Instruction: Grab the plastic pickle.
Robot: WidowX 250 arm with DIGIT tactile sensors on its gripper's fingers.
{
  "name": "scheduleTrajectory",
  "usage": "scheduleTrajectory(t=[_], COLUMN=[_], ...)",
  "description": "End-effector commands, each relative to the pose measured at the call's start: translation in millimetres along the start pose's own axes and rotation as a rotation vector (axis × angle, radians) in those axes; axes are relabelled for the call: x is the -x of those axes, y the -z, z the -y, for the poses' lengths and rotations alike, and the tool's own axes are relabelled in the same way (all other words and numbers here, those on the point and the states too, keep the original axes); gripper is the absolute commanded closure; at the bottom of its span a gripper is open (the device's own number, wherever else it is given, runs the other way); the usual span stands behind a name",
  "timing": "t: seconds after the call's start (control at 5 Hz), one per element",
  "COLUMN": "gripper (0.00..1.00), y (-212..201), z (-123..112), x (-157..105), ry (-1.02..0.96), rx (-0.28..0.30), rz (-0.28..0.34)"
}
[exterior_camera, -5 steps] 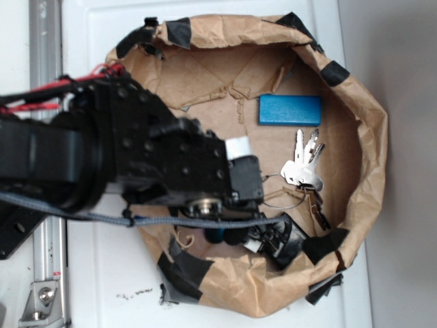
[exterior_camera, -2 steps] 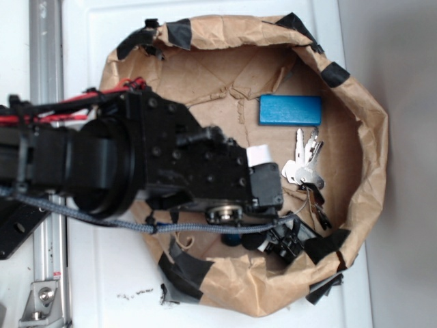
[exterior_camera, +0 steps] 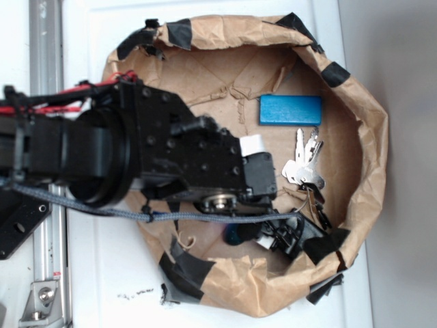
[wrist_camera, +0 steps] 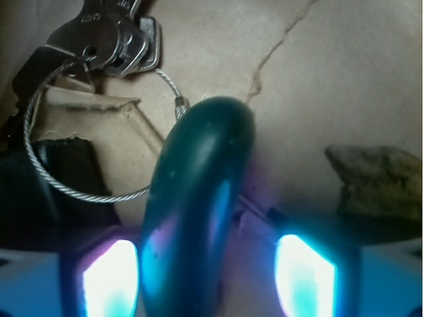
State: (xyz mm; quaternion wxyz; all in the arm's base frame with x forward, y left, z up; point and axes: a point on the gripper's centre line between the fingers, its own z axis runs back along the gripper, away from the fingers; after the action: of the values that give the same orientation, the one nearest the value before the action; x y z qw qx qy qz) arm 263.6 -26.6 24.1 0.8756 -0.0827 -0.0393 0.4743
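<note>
1. The arm (exterior_camera: pixel 136 160) reaches from the left over a paper bag (exterior_camera: pixel 372 137) lying open on a white counter (exterior_camera: pixel 102 273), hiding much of the bag's lower floor from the exterior camera.

2. The end effector (wrist_camera: pixel 208 277) is down low in the bag; its fingers (wrist_camera: pixel 109 277) stand apart, one on each side of the pickle (wrist_camera: pixel 198 218), with a visible gap on the right side. It is open and holds nothing firmly yet.

3. The pickle lies between the fingers, its rounded end pointing away from the wrist camera; from outside only a dark sliver (exterior_camera: pixel 233 234) shows under the arm.

4. Risk, as judged: the glossy, rounded plastic may squirt out forward when squeezed, since it sits nearer the left finger than the right.

5. A bunch of keys (wrist_camera: pixel 115 36) on a wire ring (wrist_camera: pixel 86 132) lies just beyond the pickle; the ring's loop runs close to it and could snag or be dragged along.

6. A blue block (exterior_camera: pixel 290 110) rests well apart at the bag's upper side, no obstacle.

7. Black tape patches (exterior_camera: pixel 328 246) and a crumpled paper fold (wrist_camera: pixel 377 175) crowd the wall nearby, leaving little room.
</note>
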Motion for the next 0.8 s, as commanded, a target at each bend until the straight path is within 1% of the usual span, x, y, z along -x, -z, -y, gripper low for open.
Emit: scheduleTrajectory(t=[0.0,0.2,0.4,0.6], gripper=[0.0,0.14,1.0,1.0], y=[22.0,28.7,27.1,21.2], z=[-22.7,-27.5,-30.4,-30.2], x=[-19.7,-20.4,-18.7,-17.7], ry=[-0.054,-0.068,-0.054,-0.041], rx=[-0.095,-0.106,-0.093,-0.077], rz=[0.014,-0.006,-0.015,-0.01])
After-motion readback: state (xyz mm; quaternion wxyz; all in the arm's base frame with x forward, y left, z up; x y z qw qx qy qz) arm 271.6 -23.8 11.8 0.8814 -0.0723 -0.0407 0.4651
